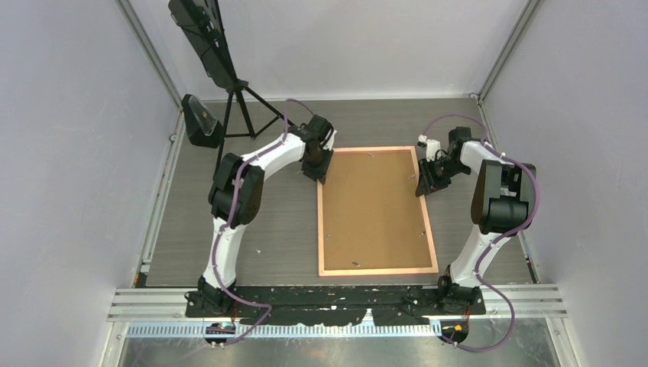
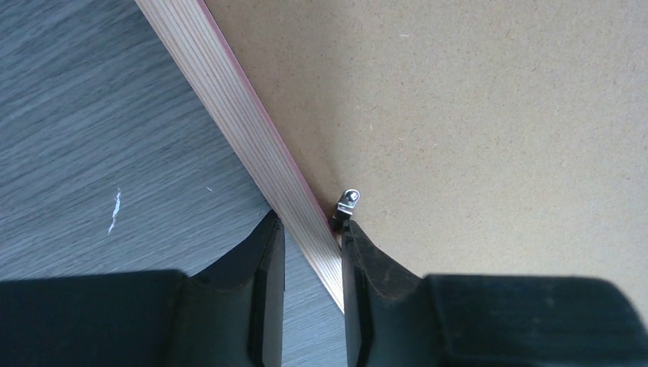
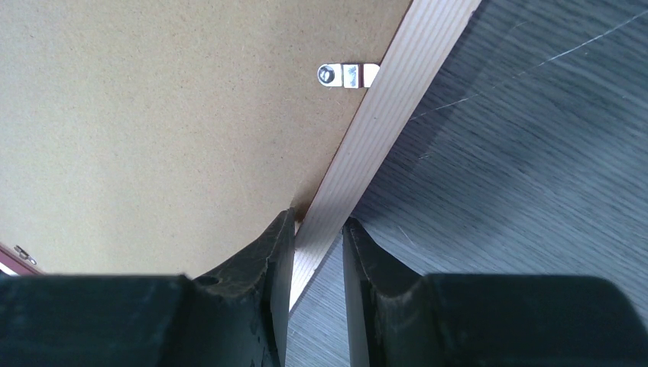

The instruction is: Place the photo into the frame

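Note:
The salmon-pink frame (image 1: pixel 319 222) lies flat on the table with a plain brown backing board (image 1: pixel 374 206) filling it. The photo is hidden. My left gripper (image 1: pixel 319 174) is at the far end of the frame's left rail. In the left wrist view the gripper (image 2: pixel 309 225) straddles the pale striped rail (image 2: pixel 229 99), fingertips touching both sides, beside a small metal clip (image 2: pixel 350 200). My right gripper (image 1: pixel 422 186) is at the far end of the right rail. In the right wrist view the gripper (image 3: pixel 319 223) is shut across that rail (image 3: pixel 397 99), below another clip (image 3: pixel 348 75).
A black tripod (image 1: pixel 241 99) carrying a dark panel stands at the back left, with a small black stand (image 1: pixel 200 121) beside it. Grey walls enclose the wood-grain table (image 1: pixel 283 222) on three sides. A white part (image 1: pixel 428 145) sits near the right wrist.

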You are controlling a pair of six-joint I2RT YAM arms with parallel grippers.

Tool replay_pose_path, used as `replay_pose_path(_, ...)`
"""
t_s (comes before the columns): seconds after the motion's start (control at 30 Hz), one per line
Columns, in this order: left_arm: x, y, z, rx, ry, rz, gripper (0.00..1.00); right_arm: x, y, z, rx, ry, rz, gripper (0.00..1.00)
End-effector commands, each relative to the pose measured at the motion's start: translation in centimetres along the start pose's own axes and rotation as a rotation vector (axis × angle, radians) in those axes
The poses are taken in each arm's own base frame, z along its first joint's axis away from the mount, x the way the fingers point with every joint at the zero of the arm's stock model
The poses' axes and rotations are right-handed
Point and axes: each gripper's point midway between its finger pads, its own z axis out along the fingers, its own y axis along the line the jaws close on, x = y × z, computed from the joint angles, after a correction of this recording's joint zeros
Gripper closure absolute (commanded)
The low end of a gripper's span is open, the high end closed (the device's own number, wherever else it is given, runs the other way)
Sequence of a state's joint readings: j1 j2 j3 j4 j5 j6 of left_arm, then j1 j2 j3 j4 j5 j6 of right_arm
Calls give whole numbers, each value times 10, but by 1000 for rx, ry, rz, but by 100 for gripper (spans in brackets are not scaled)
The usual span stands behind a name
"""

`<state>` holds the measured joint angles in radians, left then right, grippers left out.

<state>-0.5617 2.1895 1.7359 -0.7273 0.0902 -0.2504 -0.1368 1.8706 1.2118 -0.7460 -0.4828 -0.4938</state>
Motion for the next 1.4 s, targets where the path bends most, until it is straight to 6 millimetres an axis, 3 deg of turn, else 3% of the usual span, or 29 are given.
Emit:
replay_pose_path(0.0, -18, 0, -3, -3, -44, 36, 79, -8, 10, -1, -44, -29, -45, 95)
replay_pose_path(0.13, -22, -4, -3, 15, -54, 37, 99, -8, 9, 0, -45, -28, -45, 95)
replay_pose_path(0.33, -34, -7, -10, 28, -97, 55, 100, -7, 8, 1, -42, -24, -50, 95)
replay_pose_path(0.53, -44, -9, -15, 30, -107, 75, 73, -7, 8, 2, -41, -24, -52, 95)
replay_pose_path(0.8, -42, -10, -15, 31, -96, 68, 50, -4, 6, 4, -37, -18, -57, 94)
replay_pose_path(1.0, -37, -9, -21, 28, -93, 76, 47, -3, 7, 5, -42, -19, -55, 95)
replay_pose_path(1.37, -26, 9, -16, -38, -58, 125, 57, 1, 7, 8, -49, -13, -56, 95)
